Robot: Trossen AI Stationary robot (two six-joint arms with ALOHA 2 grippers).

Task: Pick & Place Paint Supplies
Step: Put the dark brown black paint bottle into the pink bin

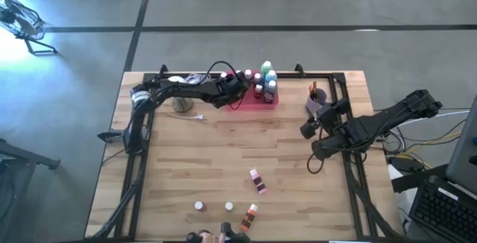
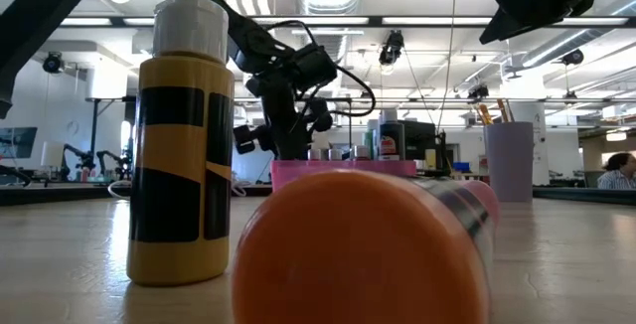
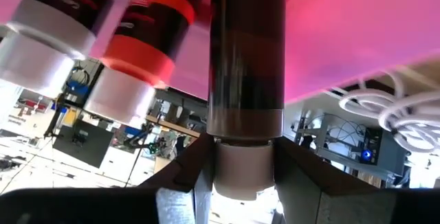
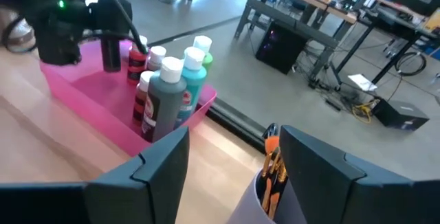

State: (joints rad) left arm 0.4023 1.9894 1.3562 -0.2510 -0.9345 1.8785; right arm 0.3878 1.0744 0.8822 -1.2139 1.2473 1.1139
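My left gripper (image 1: 240,85) is over the pink tray (image 1: 246,106) at the table's far side, shut on a dark brown bottle (image 3: 246,59). Several white-capped bottles (image 4: 168,86) stand in the tray beside it, among them green and blue ones. My right gripper (image 4: 240,162) hangs open at the table's right, above a lilac cup (image 2: 509,160) of paintbrushes (image 4: 271,172), touching nothing. More small bottles (image 1: 257,180) lie or stand on the near half of the table. A yellow bottle (image 2: 179,145) and a lying orange one (image 2: 358,249) sit at the near edge. My left gripper pinches the brown bottle's white cap (image 3: 242,172) between its two fingers (image 3: 185,176). It comes from the table's left, slanting down. The bottle (image 4: 110,52) hangs cap up below the fingers, over the tray's left end. Whether its base touches the tray floor, I cannot tell.
A white globe lamp (image 1: 181,105) with its cord (image 1: 197,116) sits left of the tray under my left arm. A black frame rail (image 1: 350,124) runs along the table's edges. Bare wood lies in the table's middle.
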